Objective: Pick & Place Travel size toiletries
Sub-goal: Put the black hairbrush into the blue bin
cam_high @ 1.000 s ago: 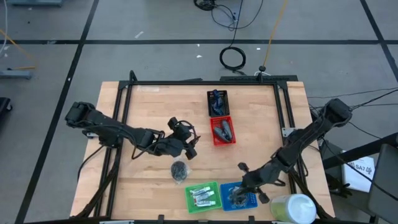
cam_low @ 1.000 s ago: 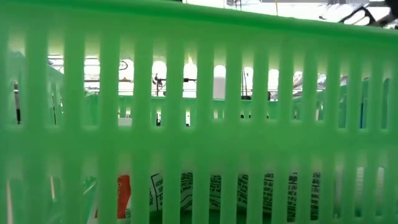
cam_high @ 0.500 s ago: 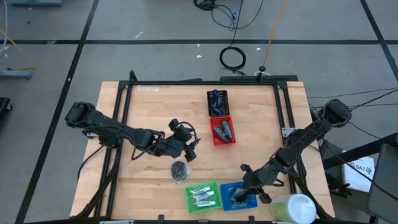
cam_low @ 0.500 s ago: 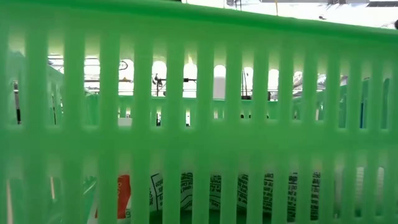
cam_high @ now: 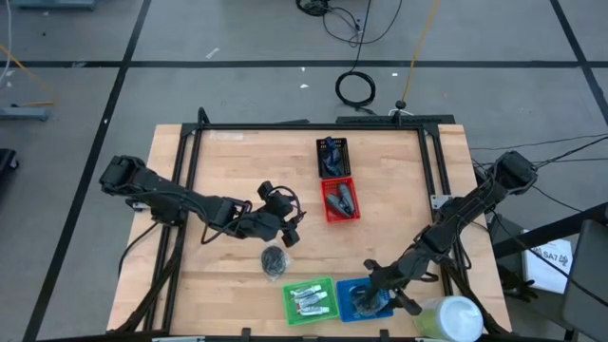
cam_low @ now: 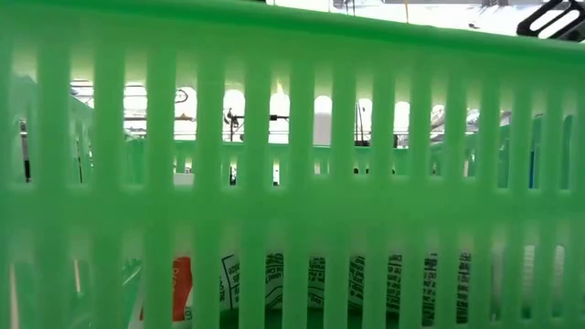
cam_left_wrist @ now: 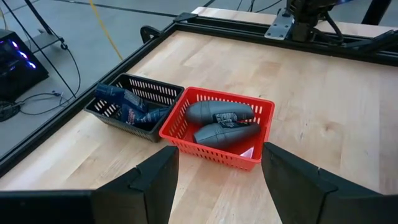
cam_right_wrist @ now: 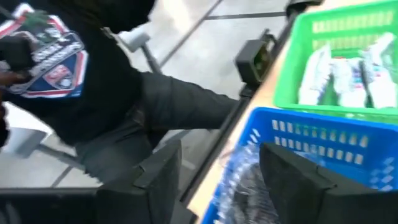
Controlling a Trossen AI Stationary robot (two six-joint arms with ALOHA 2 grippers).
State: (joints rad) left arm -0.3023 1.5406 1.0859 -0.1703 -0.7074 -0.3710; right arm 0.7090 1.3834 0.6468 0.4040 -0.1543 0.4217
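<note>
A round dark pad in clear wrap [cam_high: 274,260] lies flat on the table. My left gripper [cam_high: 281,218] hangs open just beyond it, toward the far edge, holding nothing. In its wrist view, left gripper [cam_left_wrist: 217,180] faces the red basket [cam_left_wrist: 261,112] with two dark blue-grey bottles [cam_left_wrist: 219,112]. My right gripper [cam_high: 385,288] is open over the blue basket [cam_high: 365,300]. In that arm's wrist view, right gripper [cam_right_wrist: 217,183] has clear wrap [cam_right_wrist: 249,186] lying in the basket below it. White tubes [cam_high: 309,299] lie in the green basket [cam_high: 328,283].
A black basket [cam_high: 332,156] stands behind the red basket [cam_high: 340,199]. A large white-and-green cylinder [cam_high: 446,318] stands at the near right corner, close to my right arm. The green basket's wall [cam_low: 292,164] fills the low view. A person in dark clothes [cam_right_wrist: 93,81] stands beyond the near edge.
My right gripper has opened over the blue basket and has shifted slightly toward the table's near edge. My left arm and the pad on the table have kept still.
</note>
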